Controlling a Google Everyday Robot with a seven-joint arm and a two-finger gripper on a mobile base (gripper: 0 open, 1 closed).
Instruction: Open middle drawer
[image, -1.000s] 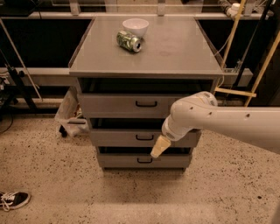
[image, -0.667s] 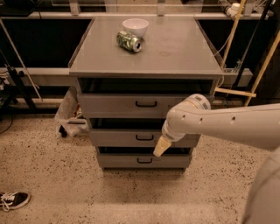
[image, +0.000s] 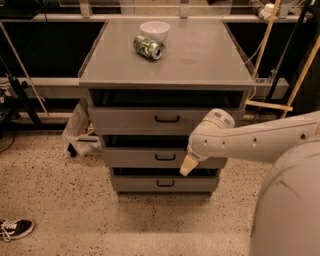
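Note:
A grey cabinet holds three flat-fronted drawers, each with a small black bar handle. The middle drawer (image: 145, 158) sits between the taller top drawer (image: 145, 120) and the smaller bottom drawer (image: 150, 183). Its handle (image: 165, 157) is in plain view. My gripper (image: 188, 165) hangs at the end of the white arm that reaches in from the right. Its cream tip is in front of the middle drawer's right part, just right of the handle and slightly below it.
The cabinet top (image: 200, 60) carries a white bowl (image: 154, 30) and a green can (image: 148, 47) lying on its side. A black shoe (image: 16, 229) lies on the speckled floor at the left. Dark shelving and wooden rods stand behind and to the right.
The gripper has shifted slightly to the right along the middle drawer's front. The arm fills more of the lower right corner. The drawers have not moved.

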